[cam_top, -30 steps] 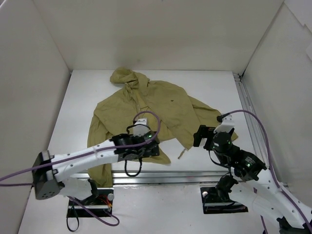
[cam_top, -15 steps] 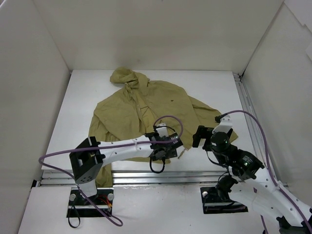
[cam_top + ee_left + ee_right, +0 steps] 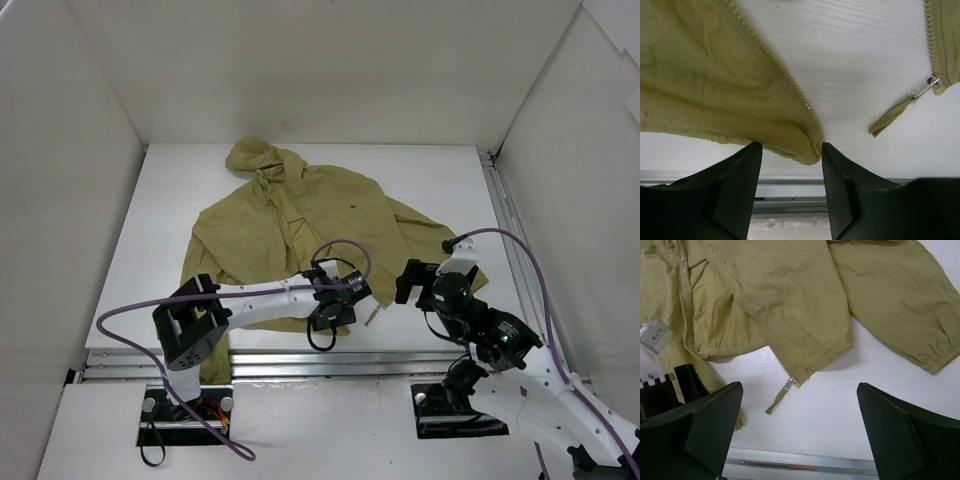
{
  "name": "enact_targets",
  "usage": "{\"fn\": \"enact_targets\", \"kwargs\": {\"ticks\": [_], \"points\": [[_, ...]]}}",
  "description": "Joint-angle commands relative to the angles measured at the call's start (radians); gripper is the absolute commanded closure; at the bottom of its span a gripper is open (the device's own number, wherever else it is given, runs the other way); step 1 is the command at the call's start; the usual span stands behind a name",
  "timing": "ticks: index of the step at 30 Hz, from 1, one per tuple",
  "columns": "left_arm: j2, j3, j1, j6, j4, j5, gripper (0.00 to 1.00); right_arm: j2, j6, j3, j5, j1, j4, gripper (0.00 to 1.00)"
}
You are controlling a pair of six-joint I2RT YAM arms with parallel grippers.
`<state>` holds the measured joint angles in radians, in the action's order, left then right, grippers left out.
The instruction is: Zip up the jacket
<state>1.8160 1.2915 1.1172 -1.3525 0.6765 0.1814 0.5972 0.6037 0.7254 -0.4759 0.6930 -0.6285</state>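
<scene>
The olive-khaki jacket [image 3: 300, 225] lies flat and unzipped on the white table, hood at the far side. My left gripper [image 3: 333, 312] is open at the near hem. In the left wrist view its fingers [image 3: 737, 185] straddle the hem corner [image 3: 800, 150] of one front panel, where a row of zipper teeth [image 3: 775, 70] ends. The other panel's zipper slider [image 3: 932, 82] and fabric pull tab [image 3: 890, 120] lie to the right. My right gripper [image 3: 410, 280] hovers wide open and empty above that slider [image 3: 790, 384], with the jacket's sleeve [image 3: 900, 305] further right.
The table's near edge with a metal rail [image 3: 330, 365] runs just below the hem. White walls enclose the table on three sides. Bare tabletop [image 3: 860, 405] lies beneath the right gripper. The left arm's black end [image 3: 660, 395] shows at the left of the right wrist view.
My left arm has swung right, from the jacket's lower left part to the hem corner by the zipper. The right arm has barely moved.
</scene>
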Motion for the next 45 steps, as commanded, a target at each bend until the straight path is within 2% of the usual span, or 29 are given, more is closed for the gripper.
{"fn": "enact_targets", "kwargs": {"ticks": [1,16,19,21,25,26,28,29,33,38,41,43,45], "points": [[0.005,0.015,-0.008,0.012,-0.023,-0.016,0.53,0.010,0.018,0.002,-0.032,-0.001,0.043,0.02],[0.029,-0.018,-0.026,0.015,-0.048,-0.059,0.57,-0.002,0.027,-0.009,-0.047,0.002,0.044,0.02],[0.039,-0.026,-0.026,0.013,-0.055,-0.063,0.61,-0.005,0.030,-0.009,-0.052,0.000,0.043,0.02],[0.037,-0.044,-0.026,0.012,-0.072,-0.068,0.69,-0.005,0.030,-0.007,-0.053,0.002,0.043,0.02],[0.034,-0.070,-0.026,0.006,-0.086,-0.074,0.79,0.003,0.028,-0.007,-0.055,0.005,0.043,0.02],[0.032,-0.073,-0.026,0.006,-0.089,-0.074,0.86,0.006,0.028,-0.009,-0.055,0.002,0.043,0.02],[0.029,-0.092,-0.026,0.007,-0.104,-0.076,0.92,0.015,0.028,-0.009,-0.056,0.003,0.043,0.02],[0.025,-0.096,-0.036,0.007,-0.117,-0.076,1.00,0.019,0.030,-0.009,-0.055,0.002,0.043,0.02],[-0.007,-0.141,-0.036,0.030,-0.160,-0.057,1.00,0.065,0.007,-0.003,-0.017,0.002,0.044,0.02],[-0.101,-0.188,-0.036,0.081,-0.190,-0.010,1.00,0.205,-0.024,0.052,0.054,0.000,0.041,0.03],[-0.173,-0.259,-0.036,0.092,-0.222,0.021,1.00,0.263,-0.030,0.097,0.075,0.000,0.003,0.06],[-0.214,-0.285,-0.036,0.096,-0.235,0.030,1.00,0.315,-0.022,0.144,0.076,0.000,-0.028,0.13],[-0.237,-0.322,-0.036,0.107,-0.258,0.036,1.00,0.378,-0.009,0.170,0.054,-0.001,-0.063,0.26]]}}
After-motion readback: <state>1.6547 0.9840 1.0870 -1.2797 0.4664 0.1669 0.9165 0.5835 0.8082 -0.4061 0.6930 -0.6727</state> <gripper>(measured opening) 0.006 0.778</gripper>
